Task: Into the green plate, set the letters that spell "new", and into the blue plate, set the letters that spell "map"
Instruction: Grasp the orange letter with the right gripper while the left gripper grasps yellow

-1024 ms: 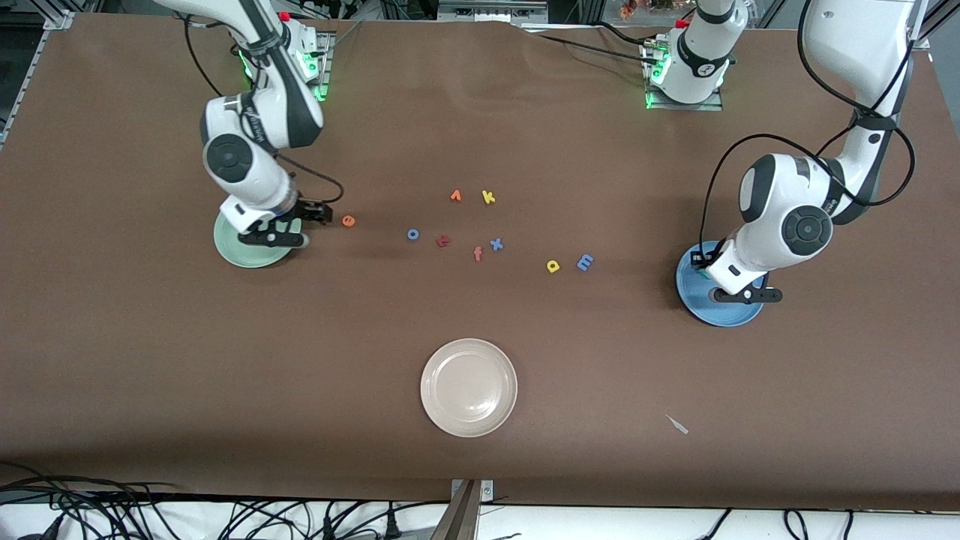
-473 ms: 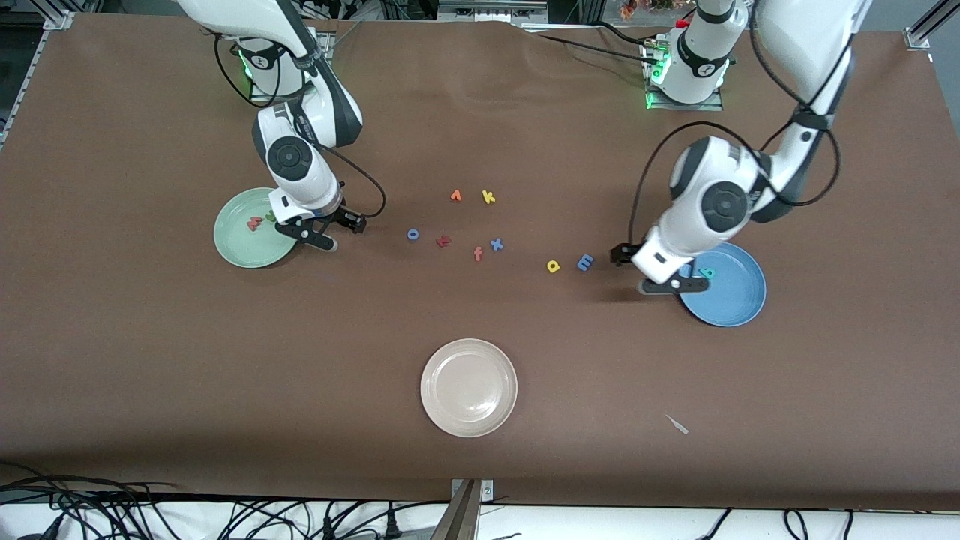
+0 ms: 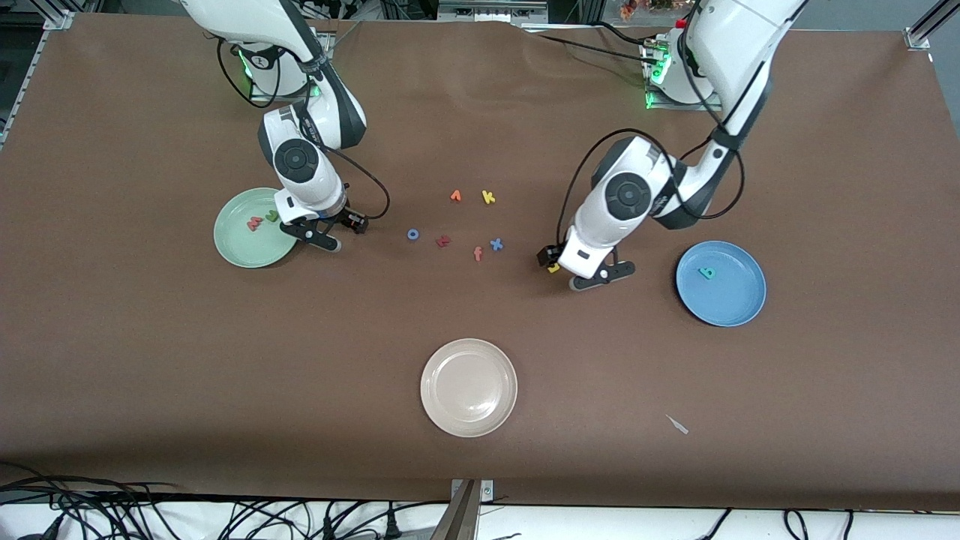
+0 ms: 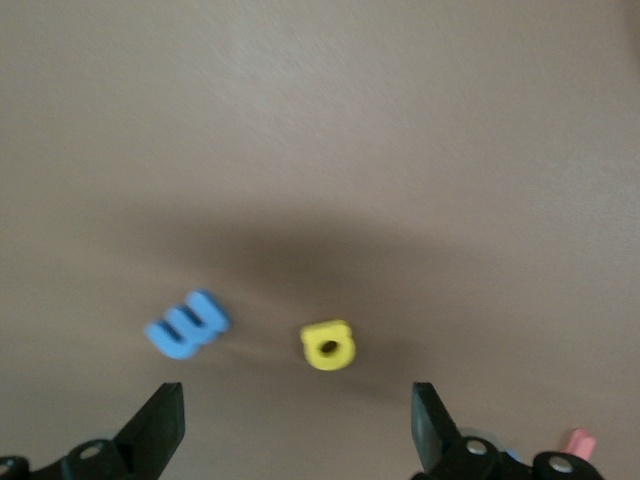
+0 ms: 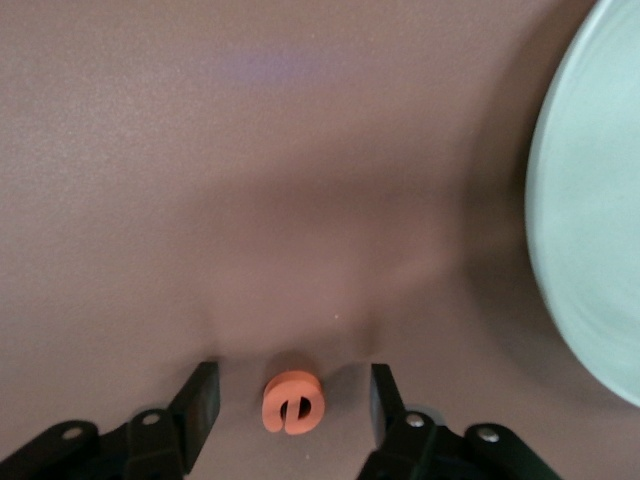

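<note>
Right claw [image 5: 290, 405] spread around orange "e" [image 5: 292, 402] on worktop [image 3: 225, 360] beside green plate [image 3: 241, 251] at frame's left, left claw [image 4: 298, 425] spread wide over yellow "p" [image 4: 328, 346] near blue "m" [image 4: 187, 325], teal "a" [image 3: 706, 273] in blue plate [image 3: 731, 304] at right

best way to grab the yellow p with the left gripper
Come straight down with the left gripper, open above the table. The yellow p lies flat, clear of the blue m, so pinch its outer edges across the round part, one finger each side.

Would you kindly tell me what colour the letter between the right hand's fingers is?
Orange: the "e", clearest in the right wrist view, sits between the right hand's open fingers.
</note>
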Robot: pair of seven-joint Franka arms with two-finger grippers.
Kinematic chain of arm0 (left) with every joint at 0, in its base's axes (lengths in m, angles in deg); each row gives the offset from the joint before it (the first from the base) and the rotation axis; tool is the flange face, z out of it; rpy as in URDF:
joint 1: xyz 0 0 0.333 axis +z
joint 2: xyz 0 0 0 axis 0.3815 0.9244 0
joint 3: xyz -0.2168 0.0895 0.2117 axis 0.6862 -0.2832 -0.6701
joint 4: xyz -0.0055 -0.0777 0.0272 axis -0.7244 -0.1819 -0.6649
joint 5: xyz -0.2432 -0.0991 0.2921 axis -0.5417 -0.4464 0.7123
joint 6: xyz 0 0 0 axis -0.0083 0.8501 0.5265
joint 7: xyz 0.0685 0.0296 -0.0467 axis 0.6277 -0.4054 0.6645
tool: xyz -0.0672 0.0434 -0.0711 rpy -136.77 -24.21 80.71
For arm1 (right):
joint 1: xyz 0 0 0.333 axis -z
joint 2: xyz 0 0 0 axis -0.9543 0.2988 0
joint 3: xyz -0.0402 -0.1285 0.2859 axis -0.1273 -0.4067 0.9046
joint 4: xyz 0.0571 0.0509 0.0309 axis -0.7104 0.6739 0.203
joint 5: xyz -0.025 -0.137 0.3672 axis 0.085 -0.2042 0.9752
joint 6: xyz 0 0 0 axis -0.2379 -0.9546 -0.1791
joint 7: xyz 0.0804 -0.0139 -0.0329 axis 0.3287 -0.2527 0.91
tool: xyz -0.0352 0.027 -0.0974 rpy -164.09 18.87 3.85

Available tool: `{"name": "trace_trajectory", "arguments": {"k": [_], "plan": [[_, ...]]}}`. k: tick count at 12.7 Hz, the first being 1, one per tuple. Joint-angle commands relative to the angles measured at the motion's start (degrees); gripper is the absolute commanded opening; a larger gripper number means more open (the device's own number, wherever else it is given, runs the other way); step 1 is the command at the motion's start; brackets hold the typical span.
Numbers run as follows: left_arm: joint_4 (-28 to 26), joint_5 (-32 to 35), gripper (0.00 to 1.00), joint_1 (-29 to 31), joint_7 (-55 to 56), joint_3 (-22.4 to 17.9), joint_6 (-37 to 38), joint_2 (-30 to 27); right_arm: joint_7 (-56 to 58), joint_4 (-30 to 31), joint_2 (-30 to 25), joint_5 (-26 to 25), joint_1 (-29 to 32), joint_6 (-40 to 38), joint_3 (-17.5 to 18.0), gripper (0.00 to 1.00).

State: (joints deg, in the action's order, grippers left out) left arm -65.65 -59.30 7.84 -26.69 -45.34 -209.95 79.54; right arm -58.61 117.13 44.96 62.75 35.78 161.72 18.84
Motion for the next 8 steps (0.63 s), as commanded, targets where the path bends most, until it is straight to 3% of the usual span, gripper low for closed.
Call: {"name": "trace_trajectory", "arguments": {"k": [1, 6, 8], "plan": [[2.51, 2.02, 1.0, -0.97, 4.08, -0.68, -1.81, 3.71, -2.25, 0.69, -0.49, 0.58, 0.19, 0.43, 1.08, 0.66], [6.47, 6.6, 0.94, -1.5, 12.97, -0.77, -1.39, 7.23, -4.72, 2.26, -1.37, 0.76, 0.45, 2.09, 0.73, 0.64], [6.47, 7.13, 0.85, -2.11, 14.91, -0.77, -1.47, 7.58, -4.72, 3.24, -1.28, 1.81, 0.45, 4.64, 0.72, 0.64]]}}
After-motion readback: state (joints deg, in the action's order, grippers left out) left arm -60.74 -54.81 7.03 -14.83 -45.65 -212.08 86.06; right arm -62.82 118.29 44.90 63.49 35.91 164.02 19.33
